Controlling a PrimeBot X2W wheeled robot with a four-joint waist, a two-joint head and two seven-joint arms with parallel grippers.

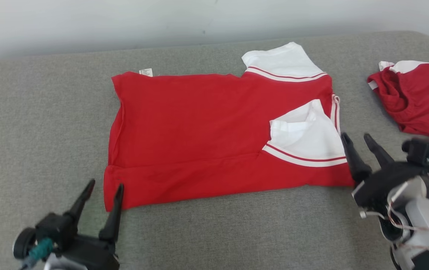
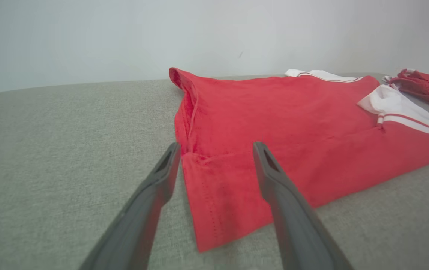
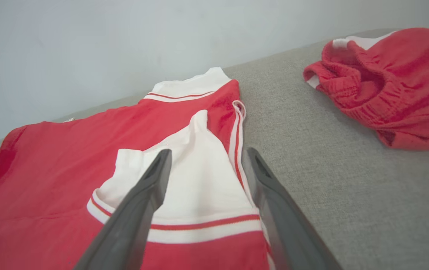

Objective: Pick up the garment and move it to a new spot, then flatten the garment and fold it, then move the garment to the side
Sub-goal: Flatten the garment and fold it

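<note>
Closest to view, the left gripper [image 1: 105, 184] sat at the near left corner of the garment [image 1: 199, 131], its two long dark tapered fingers spread wide with nothing between them. The right gripper [image 1: 356, 135] sat at the garment's near right end, fingers just as far apart and also empty, pointing over the near sleeve [image 1: 308, 135]. Neither gripper touched the cloth.

The garment was a red short-sleeved shirt of thin, soft cloth, lying flat in the middle of a grey, coarsely woven cushion [image 1: 30, 131]. Its near edge was folded over in a long band. Both sleeves were white with red-and-white striped trim; the near one was folded in onto the body, while the far sleeve [image 1: 282, 60] stuck out toward a pale, plain wall [image 1: 87, 22]. A small white label [image 1: 146, 72] showed at the far left edge.

Well apart to the right lay a second red garment [image 1: 420, 101], crumpled, with a gathered elastic band and white patches.
</note>
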